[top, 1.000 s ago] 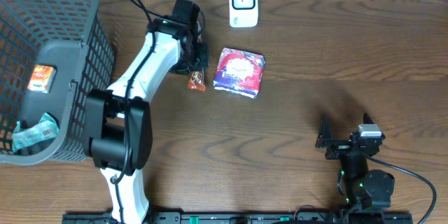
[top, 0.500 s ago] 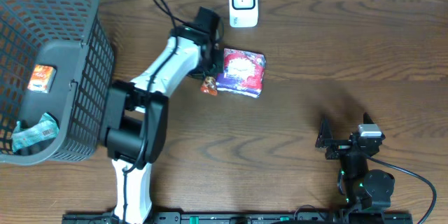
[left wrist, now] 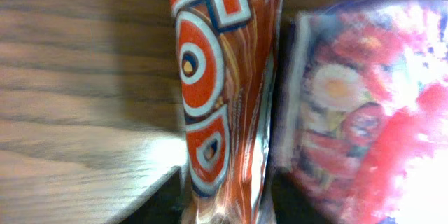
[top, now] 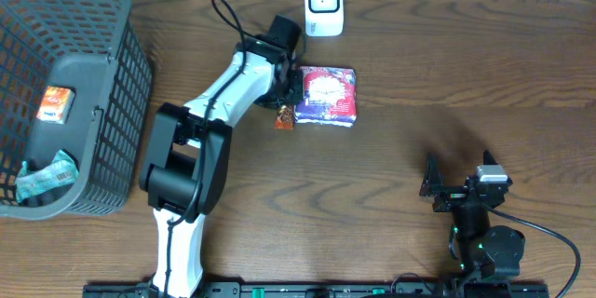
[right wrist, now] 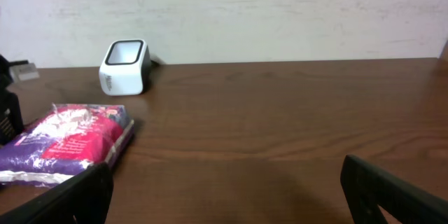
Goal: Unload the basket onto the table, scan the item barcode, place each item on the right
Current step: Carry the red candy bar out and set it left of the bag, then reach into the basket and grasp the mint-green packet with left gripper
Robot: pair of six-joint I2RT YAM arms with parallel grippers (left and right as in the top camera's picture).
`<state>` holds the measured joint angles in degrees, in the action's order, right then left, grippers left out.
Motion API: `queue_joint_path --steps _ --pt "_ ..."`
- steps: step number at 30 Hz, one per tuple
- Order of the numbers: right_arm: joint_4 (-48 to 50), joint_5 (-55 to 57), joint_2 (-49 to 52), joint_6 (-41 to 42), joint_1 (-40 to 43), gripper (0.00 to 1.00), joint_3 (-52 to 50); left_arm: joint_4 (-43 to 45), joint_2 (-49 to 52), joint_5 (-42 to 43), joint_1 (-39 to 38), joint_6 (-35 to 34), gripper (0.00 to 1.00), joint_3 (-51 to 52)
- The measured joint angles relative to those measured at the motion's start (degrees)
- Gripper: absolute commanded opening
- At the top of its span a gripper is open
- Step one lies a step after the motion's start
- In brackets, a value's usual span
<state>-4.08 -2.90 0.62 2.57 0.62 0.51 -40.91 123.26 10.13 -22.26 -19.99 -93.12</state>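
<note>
**Item:** orange snack packet (top: pixel 285 117), upper centre of the overhead view, just beside the left edge of a purple-and-pink packet (top: pixel 328 96).

**Left gripper** (top: pixel 286 101): right at the orange packet; we cannot tell whether its jaws hold it.

**Right gripper** (right wrist: pixel 227 196): lower right, jaws wide apart, empty.

**Scanner** (top: pixel 323 5): white, top centre, near both packets.

**Handling:** no barcode shows. We judge it best to hold one end, keep the fingers off the printed faces, find the code, and turn it squarely to the scanner window without nudging the neighbouring packet.

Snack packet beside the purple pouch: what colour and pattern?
Orange-red packet with bold lettering outlined in white and dark blue; best in the left wrist view.
</note>
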Motion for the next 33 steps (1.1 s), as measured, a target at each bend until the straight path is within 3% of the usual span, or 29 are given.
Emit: queue_joint_path --steps 1,6,15,22,27,33 --pt "0.0 0.0 0.0 0.0 0.0 0.99 0.0 0.0 -0.5 0.0 0.5 0.1 0.75 0.0" --pt "0.0 0.0 0.0 0.0 0.0 0.99 0.0 0.2 -7.5 0.0 3.2 -0.1 0.77 0.0" --pt "0.0 0.0 0.0 0.0 0.0 0.99 0.0 3.0 -33.4 -0.3 10.4 0.2 0.77 0.0" --pt "0.0 0.0 0.0 0.0 0.0 0.99 0.0 0.5 -49.0 -10.1 23.7 0.5 0.77 0.0" --pt "0.0 0.0 0.0 0.0 0.0 0.99 0.0 -3.1 -52.4 -16.9 36.8 0.6 0.77 0.0" --pt "0.0 0.0 0.0 0.0 0.0 0.99 0.0 -6.8 -49.8 -19.1 48.1 -2.0 0.77 0.0"
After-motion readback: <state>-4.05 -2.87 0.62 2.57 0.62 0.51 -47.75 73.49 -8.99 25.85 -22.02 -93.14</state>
